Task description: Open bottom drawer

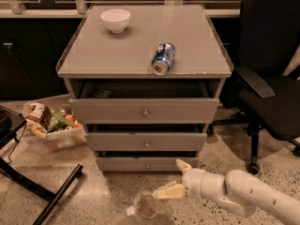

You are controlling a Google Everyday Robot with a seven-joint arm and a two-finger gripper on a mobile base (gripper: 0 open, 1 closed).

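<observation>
The bottom drawer [126,164] is the lowest and narrowest grey front of three, with a small round metal knob [147,165]. It stands slightly pulled out. My gripper [176,178] is low in front of the cabinet, just right of and below the knob, apart from it. Its two cream fingers are spread open: one fingertip [182,164] points up near the drawer front, the other [164,192] reaches left over the floor. It holds nothing. My white arm [243,196] comes in from the lower right.
The top drawer [145,110] and middle drawer [146,142] are partly open. A white bowl [115,20] and a tipped can [163,58] lie on the cabinet top. A snack bin [51,125] stands left, an office chair [267,83] right, a round object [147,206] on the floor.
</observation>
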